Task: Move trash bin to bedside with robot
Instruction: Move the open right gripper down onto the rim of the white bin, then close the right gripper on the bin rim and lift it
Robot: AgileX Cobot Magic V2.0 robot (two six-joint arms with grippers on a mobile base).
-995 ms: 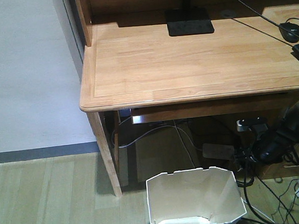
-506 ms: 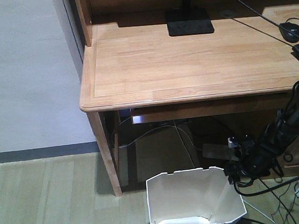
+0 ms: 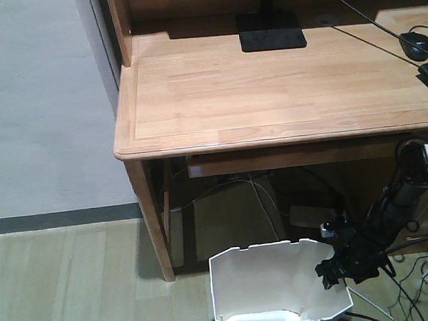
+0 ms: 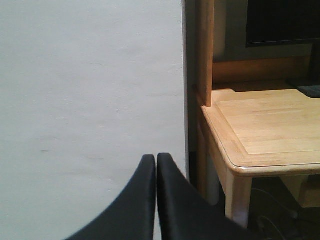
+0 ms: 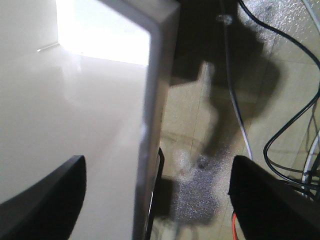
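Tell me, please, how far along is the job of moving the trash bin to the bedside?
Done: the right gripper sits open astride the right wall of the trash bin, one finger inside, one outside. In hand: the grasp, not yet closed. Left: all the carrying; the bin stands on the floor by the desk, no bed in view. The left gripper is shut, holding nothing.

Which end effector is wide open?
The right end effector: its two black fingers stand far apart, one on each side of the wall of the trash bin. The left end effector has its fingers pressed together.
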